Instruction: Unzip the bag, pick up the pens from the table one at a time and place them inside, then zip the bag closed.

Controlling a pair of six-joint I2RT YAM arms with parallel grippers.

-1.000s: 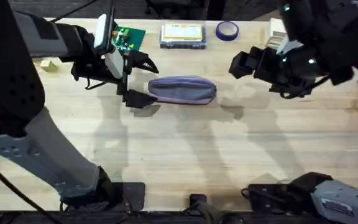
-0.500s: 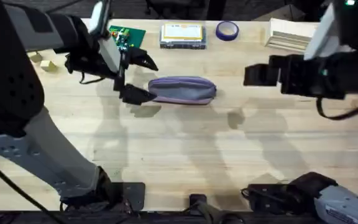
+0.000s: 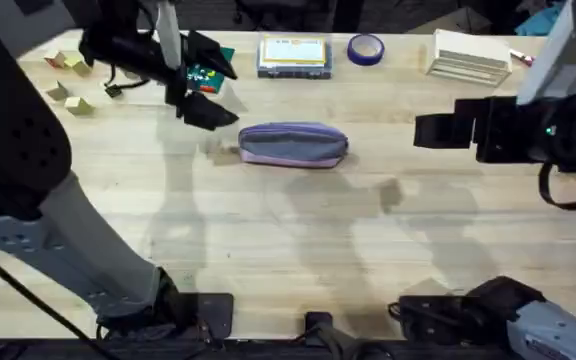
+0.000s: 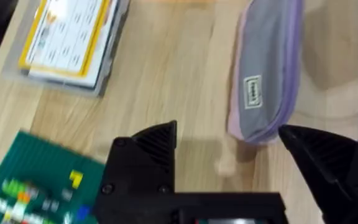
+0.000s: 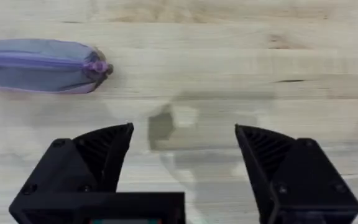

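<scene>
The bag (image 3: 293,144) lies lengthwise on the surface (image 3: 298,240), in the middle of its far half, grey with lavender trim, and its zipper looks drawn shut, the pull sitting at the end that faces the right arm. The left pincer (image 3: 206,88) hangs above the surface just off the bag's left end, a little farther back, over a green circuit board (image 3: 206,66); its black fingers (image 4: 146,163) are spread apart and grasp nothing, and in the left wrist view the grey end of the bag (image 4: 267,74) lies ahead of the gap between them, nearer one fingertip than the other, apart from both. The right pincer (image 3: 438,130) is raised well to the right of the bag, its fingers (image 5: 101,155) also spread wide and empty; from the right wrist camera the bag's zipper end (image 5: 42,65) lies off to one side and well apart, with bare wood and a shadow under the gap. Along the far edge of the surface stand a clear plastic box with a yellow label (image 3: 293,55), a roll of blue tape (image 3: 365,47) beside it, and a stack of pale wooden pieces (image 3: 468,58) toward the right; small wooden blocks (image 3: 68,92) lie at the far left
</scene>
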